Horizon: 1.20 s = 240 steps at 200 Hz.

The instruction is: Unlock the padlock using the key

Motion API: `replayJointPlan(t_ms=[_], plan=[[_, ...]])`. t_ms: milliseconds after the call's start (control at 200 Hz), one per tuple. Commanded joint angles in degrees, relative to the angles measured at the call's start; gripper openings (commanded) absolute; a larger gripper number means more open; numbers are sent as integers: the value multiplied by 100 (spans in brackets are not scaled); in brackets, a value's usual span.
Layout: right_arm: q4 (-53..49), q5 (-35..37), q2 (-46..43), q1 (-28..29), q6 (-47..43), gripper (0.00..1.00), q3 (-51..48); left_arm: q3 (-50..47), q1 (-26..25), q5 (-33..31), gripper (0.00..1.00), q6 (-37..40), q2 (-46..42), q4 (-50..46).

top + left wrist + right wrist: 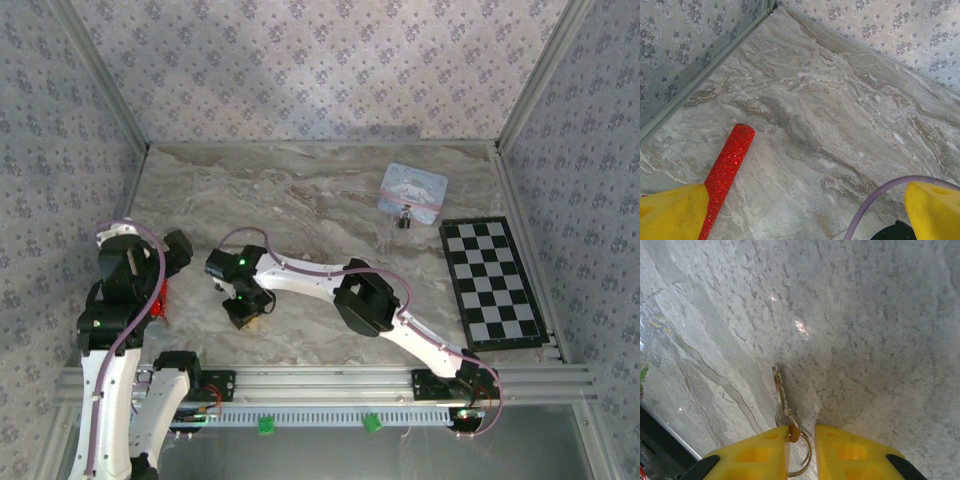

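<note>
L gripper (802, 215) hangs released, yellow fingers (672, 212) wide apart, nothing btw them. A red glitter stick (729, 170) lies just beside one finger. R gripper (802, 440) is low at the table (300, 200), centre-left, jaws narrow, w/ a slim gap around the head and ring (805, 460) of the key (779, 387). If it really pinches, I cannot tell. I think the fingers may catch the ring only; then key would dangle and turn, or slide away. The padlock (405, 219) sits far R at the back, at the near edge of a pale blue tin (414, 190), well apart from key. Being so small, prob. it shifts when key pushes in.

Materials: stick is round and sparkly; table is smooth, shiny, marble-look; key is thin flat metal w/ wire ring; padlock is dark w/ thin shackle; tin is a rounded rectangle.
</note>
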Motion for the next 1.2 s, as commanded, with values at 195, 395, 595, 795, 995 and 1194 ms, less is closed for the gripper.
replayJointPlan(t_ms=[195,395,595,795,995,1194], plan=[[-56,156,209,188,-74,24,300,-25,-43,5,100,82,14,27],[-25,189,156,200,-66,30,336,-33,-44,38,100,82,26,37],[-157,175,352,211,-49,30,488,-25,-44,39,100,82,33,40],[-292,72,549,213,-74,28,726,-25,-43,39,100,82,42,40],[-304,176,505,212,-100,17,721,-42,-25,45,100,82,55,53],[-275,286,101,144,-114,7,451,-60,8,51,100,60,99,76]])
